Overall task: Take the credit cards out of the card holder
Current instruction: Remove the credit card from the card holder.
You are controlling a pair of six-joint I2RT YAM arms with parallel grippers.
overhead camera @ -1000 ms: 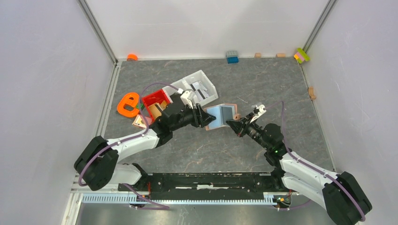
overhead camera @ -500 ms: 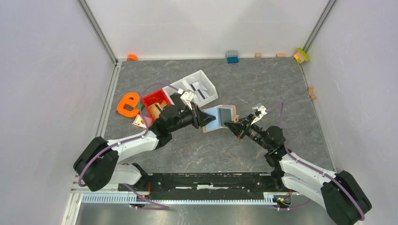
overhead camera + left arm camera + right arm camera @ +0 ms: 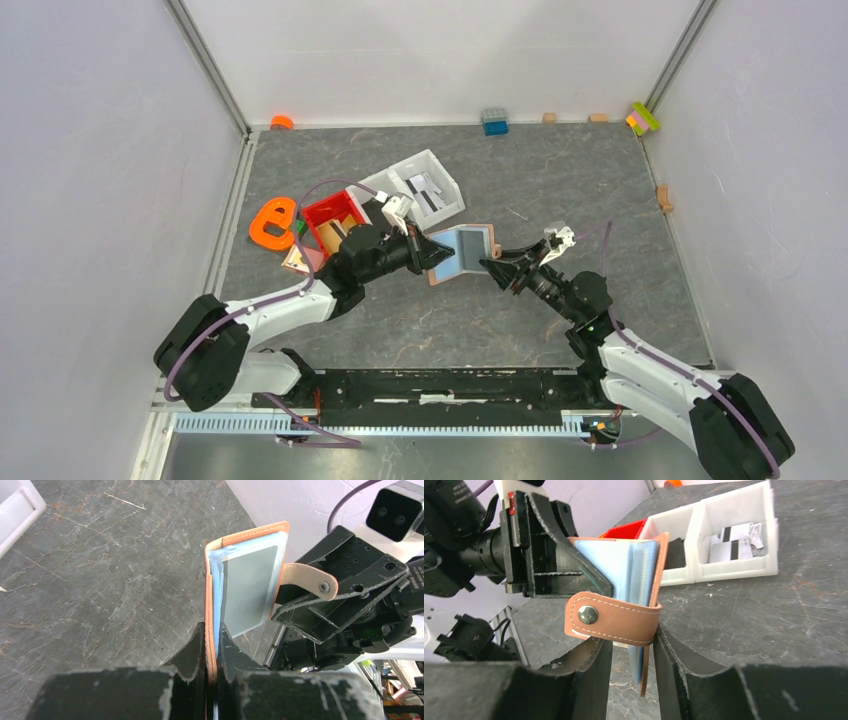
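Left pincer (image 3: pixel 433 254) clamps the card holder (image 3: pixel 466 250) at its left edge; right pincer (image 3: pixel 493 266), jaws parted, straddles the right flap, nearest the pale card (image 3: pixel 250 591).

The tan-brown folding card holder (image 3: pixel 624 625) looks like matt, stitched leather, its round snap stud (image 3: pixel 587 614) shiny metal; the pale blue-grey card (image 3: pixel 250 587) is smooth plastic, the dark table (image 3: pixel 100 580) stone-veined.
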